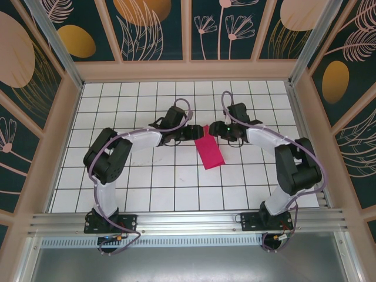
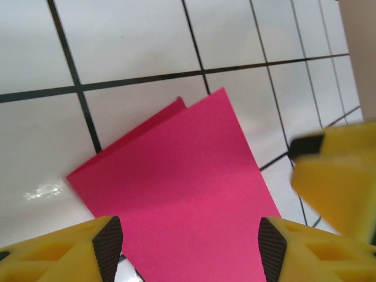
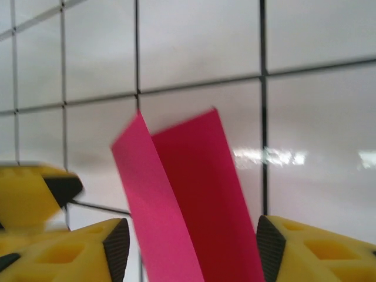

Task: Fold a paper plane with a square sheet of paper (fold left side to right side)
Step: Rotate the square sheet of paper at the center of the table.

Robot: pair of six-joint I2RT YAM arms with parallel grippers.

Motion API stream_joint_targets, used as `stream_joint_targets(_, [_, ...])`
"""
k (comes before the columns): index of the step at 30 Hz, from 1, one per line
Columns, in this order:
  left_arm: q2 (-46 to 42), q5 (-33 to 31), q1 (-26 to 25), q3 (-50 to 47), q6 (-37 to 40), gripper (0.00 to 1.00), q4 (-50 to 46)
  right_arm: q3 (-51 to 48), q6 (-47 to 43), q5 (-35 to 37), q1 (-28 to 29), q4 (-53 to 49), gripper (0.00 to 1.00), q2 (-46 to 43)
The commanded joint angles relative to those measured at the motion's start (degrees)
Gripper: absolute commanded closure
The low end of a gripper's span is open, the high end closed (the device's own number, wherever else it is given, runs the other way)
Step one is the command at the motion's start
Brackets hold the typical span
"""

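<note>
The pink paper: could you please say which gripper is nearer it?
Right, narrowly. The right gripper hangs over the far end of the pink paper, fingers astride it; the left gripper is at its far-left corner.

The sheet of paper point(image 1: 210, 154) lies on the table point(image 1: 147, 176), its far end between the left hand point(image 1: 192, 133) and right hand point(image 1: 214, 129).

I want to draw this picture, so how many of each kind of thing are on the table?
Folded pink sheet of paper: 1
Robot arms: 2, the left arm and the right arm
Total: 3
</note>
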Motion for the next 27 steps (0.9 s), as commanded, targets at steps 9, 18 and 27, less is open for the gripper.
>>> stream_joint_targets(9, [7.19,-1.65,0.21,7.13,-0.74,0.35,-6.09,-9.73,-1.28,-9.45,-2.58,0.75,0.36,-6.53])
stream_joint_targets(18, [11.80,1.95,0.22,12.86,-0.35,0.36,-6.54,-11.34,-1.53,-13.72,-4.05,1.17,0.36,-7.56])
stream_joint_targets(27, [9.93,2.37,0.21,12.69,1.23,0.34,-5.50,-11.84,2.34,-22.65,-5.72,8.93,0.39,-3.94])
